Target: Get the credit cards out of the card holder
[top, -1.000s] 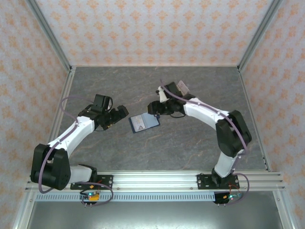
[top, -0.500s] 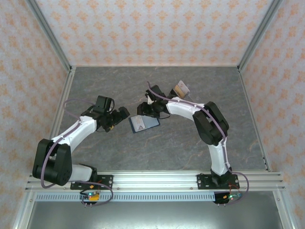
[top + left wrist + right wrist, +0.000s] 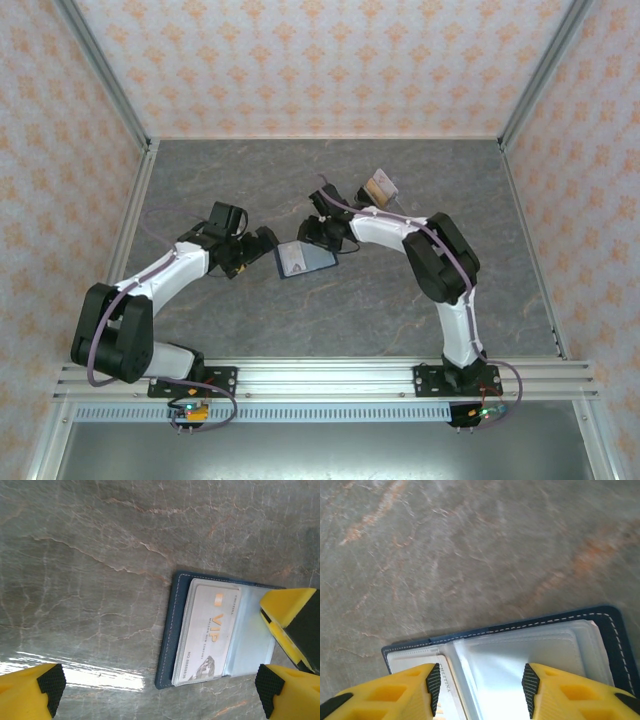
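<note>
grey marbled table [image 3: 250, 170]; patterned walls [image 3: 300, 60]

A lab robot booth: left arm [image 3: 165, 272] and right arm [image 3: 425, 245] bolted to a metal rail [image 3: 330, 375], grey stone-look table [image 3: 250, 170], patterned wallpaper walls [image 3: 320, 60].

Card holder [image 3: 303, 260] — navy, white-stitched, lying open and flat mid-bench [image 3: 250, 170], clear inner pockets facing up. Pale grey credit card [image 3: 210, 632] with orange "VIP" lettering sits in one pocket. Tan card [image 3: 380, 186] — loose, well apart, farther back.
</note>
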`<move>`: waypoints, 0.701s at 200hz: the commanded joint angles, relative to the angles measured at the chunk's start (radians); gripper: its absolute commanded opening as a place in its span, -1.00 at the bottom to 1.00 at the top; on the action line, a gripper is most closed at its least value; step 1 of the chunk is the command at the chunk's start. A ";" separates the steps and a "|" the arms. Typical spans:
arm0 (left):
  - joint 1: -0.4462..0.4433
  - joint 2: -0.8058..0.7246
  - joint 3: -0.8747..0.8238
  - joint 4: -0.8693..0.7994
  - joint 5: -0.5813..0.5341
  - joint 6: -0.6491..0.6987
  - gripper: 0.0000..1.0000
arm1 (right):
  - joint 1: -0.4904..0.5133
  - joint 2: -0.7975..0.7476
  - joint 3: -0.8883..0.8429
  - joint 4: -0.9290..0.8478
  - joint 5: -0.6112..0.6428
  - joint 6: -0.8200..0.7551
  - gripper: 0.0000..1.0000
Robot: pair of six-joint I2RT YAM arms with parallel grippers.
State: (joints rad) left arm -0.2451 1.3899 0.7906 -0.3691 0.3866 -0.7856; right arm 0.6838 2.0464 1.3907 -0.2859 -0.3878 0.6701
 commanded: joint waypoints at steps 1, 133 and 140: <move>-0.025 0.029 0.031 0.032 0.002 -0.005 1.00 | -0.004 -0.046 -0.075 -0.054 0.046 0.064 0.01; -0.156 0.214 0.086 0.149 0.064 -0.057 -0.20 | -0.018 -0.103 -0.093 -0.023 -0.234 -0.202 -0.33; -0.157 0.223 0.088 0.154 0.064 -0.057 -0.25 | -0.018 -0.095 -0.087 -0.034 -0.232 -0.207 -0.41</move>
State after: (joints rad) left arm -0.3916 1.5875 0.8524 -0.2523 0.4442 -0.8318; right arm 0.6666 1.9316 1.2984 -0.2947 -0.5850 0.5117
